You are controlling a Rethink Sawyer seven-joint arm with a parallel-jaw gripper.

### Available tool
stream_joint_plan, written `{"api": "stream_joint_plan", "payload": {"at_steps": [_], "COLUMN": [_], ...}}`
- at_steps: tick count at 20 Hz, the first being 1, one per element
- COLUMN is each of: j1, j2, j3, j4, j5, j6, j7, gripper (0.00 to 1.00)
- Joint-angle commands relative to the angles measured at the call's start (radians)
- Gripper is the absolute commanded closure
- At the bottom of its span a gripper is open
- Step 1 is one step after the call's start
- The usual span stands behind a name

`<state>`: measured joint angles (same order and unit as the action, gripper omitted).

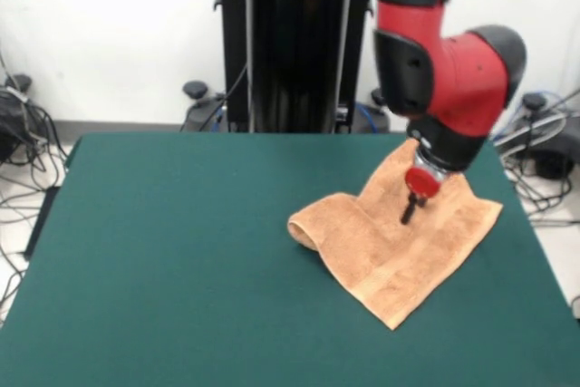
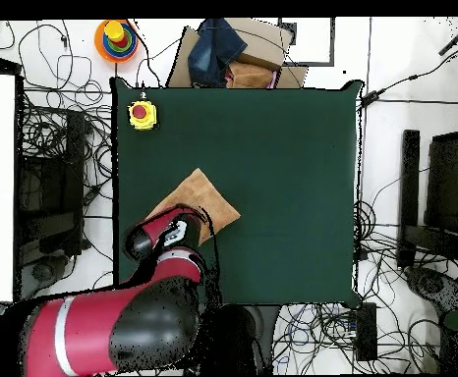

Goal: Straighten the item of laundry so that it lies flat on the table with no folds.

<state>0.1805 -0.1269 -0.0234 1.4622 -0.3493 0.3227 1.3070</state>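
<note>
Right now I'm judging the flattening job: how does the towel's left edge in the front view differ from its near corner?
The towel has its left edge curled over into a raised roll, while the near corner lies flat and pointed on the table. Both lie clear of the claw.

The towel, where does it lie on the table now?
In the front view the towel lies on the right half of the green table, near the far edge, folded at its left end, under the end effector.

Tan towel (image 1: 399, 246), seemingly folded, on green table (image 1: 181, 251)
</note>
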Motion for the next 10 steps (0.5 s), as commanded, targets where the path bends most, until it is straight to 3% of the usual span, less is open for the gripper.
{"api": "stream_joint_plan", "payload": {"at_steps": [1,10], "j1": [0.08,0.08], "j2": [0.205,0.265], "j3": [-0.029,-0.016], "j4": [-0.27,-0.374], "j5": [0.081,0.125], "j6": [-0.077,-0.068], "j7": [0.264,0.269], "gripper": [0.0,0.0]}}
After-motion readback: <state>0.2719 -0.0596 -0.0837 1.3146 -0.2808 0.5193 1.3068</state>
